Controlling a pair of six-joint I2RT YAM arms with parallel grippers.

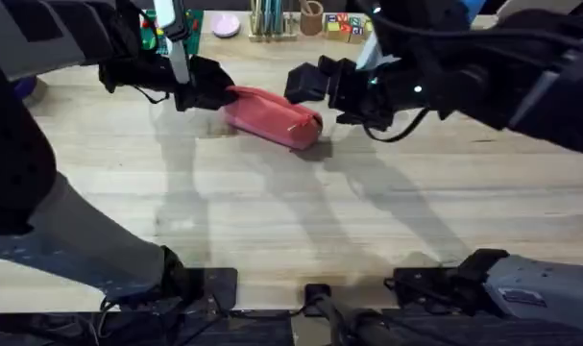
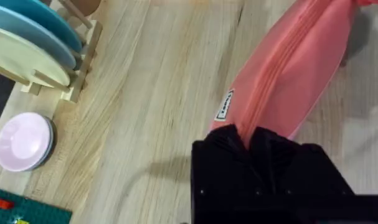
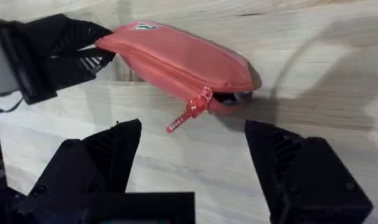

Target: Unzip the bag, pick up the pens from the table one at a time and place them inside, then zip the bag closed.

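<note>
the left gripper is clamped on one end of the coral-pink fabric pouch; right gripper gapes beside its zipper pull. bag looks nearly zipped; finishing remains.

bag end under left fingers

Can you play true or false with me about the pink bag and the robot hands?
1. The left hand pinches one end of the bag. True.
2. The right hand is shut on the zipper pull. False: it is open, and the pull hangs free between its fingers.
3. The bag lies on the table. True.
4. The bag is blue. False: it is coral pink.
</note>
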